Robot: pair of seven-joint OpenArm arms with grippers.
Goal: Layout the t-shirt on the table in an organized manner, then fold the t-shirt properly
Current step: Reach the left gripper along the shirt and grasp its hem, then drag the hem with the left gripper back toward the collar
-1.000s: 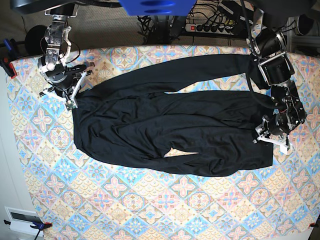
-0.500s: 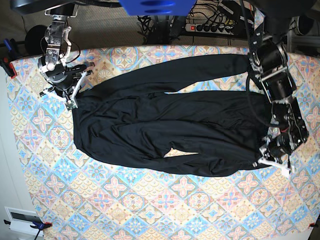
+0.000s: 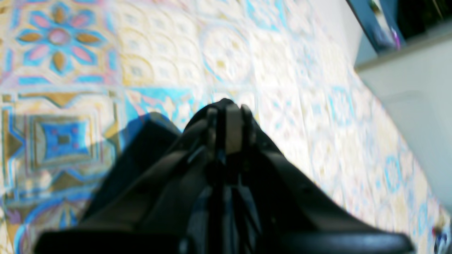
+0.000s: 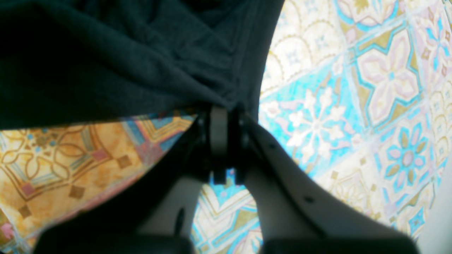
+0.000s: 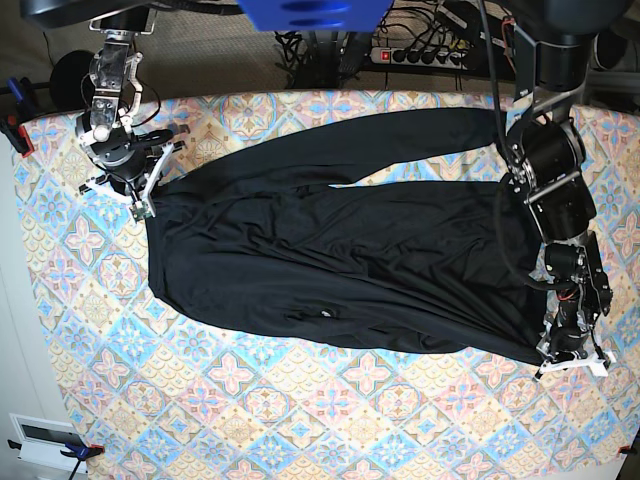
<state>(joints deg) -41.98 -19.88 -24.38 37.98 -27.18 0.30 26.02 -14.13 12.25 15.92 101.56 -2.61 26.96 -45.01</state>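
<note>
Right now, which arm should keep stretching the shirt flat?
Probably left: its hand is shut on the t-shirt hem corner with open table beyond; the right hand anchors the opposite corner.

Behind the worktop's far edge lies grey carpet (image 5: 215,55) with a tangle of black cables (image 5: 420,25) and a white power strip (image 5: 425,55). Pale floor (image 5: 15,340) runs along the left edge, with a white wall outlet (image 5: 40,440) near the front-left corner.

No legible txt, labels or nos. anywhere — cloth pattern only.
</note>
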